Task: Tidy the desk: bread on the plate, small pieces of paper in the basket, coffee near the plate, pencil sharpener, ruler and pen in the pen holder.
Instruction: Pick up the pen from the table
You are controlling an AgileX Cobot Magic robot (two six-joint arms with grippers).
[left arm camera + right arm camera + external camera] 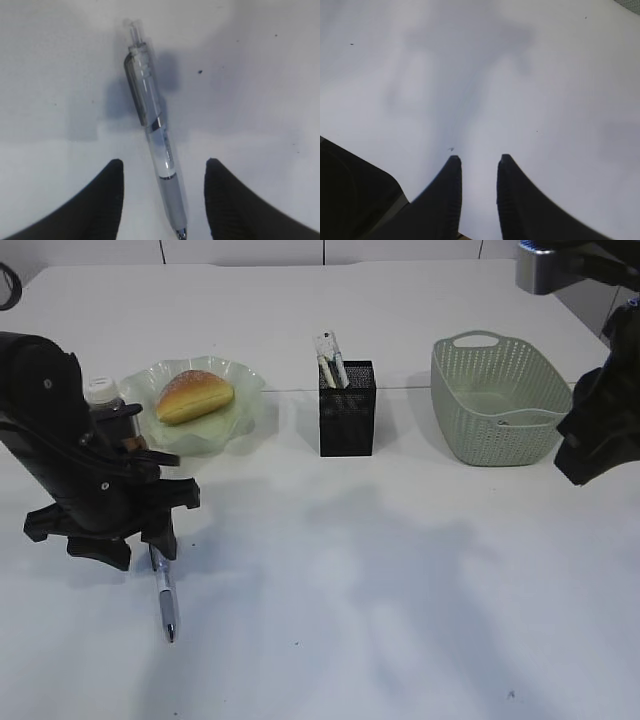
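Observation:
A clear grey pen (152,130) lies flat on the white table, below the fingers of my left gripper (164,164), which is open and does not touch it. In the exterior view the pen (166,602) lies just below that gripper (158,548). The bread (194,396) rests on the pale green plate (245,380), and the coffee bottle (103,394) stands to its left behind my arm. White, ruler-like pieces (331,360) stick out of the black mesh pen holder (347,422). My right gripper (479,159) hangs open over bare table. The pencil sharpener is out of view.
The green basket (495,400) stands at the back right, with my right arm (600,430) beside it at the frame's edge. I cannot make out any paper inside it. White tabletop (380,580) stretches across the front and middle.

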